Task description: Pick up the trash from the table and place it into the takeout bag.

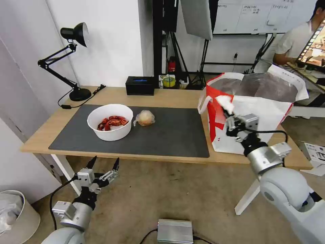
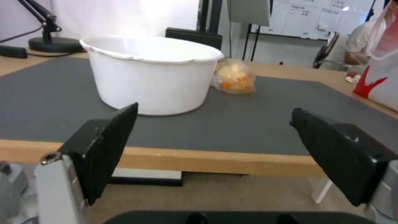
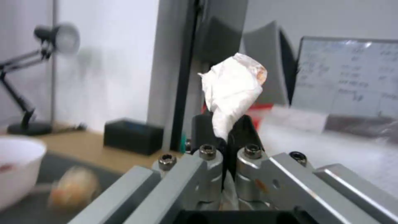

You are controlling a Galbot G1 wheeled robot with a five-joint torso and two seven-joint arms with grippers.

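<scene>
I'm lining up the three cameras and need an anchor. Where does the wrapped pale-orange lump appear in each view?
Head view: the wrapped lump lies on the dark mat, just right of the white bowl.
Left wrist view: it sits on the mat beyond the open left hand, beside and behind the bowl.
Right wrist view: blurred, low in the picture, beside the bowl's rim.
Shared landmark: the white bowl, next to the lump in all three.

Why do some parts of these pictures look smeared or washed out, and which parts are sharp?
Right wrist view: the crumpled white tissue in the right gripper is fairly sharp, while the lamp, bowl and wrapped lump are smeared. Left wrist view: bright glare behind the bowl's rim; the left gripper fingers loom large. Head view: evenly lit, slightly bowed at the edges.
</scene>
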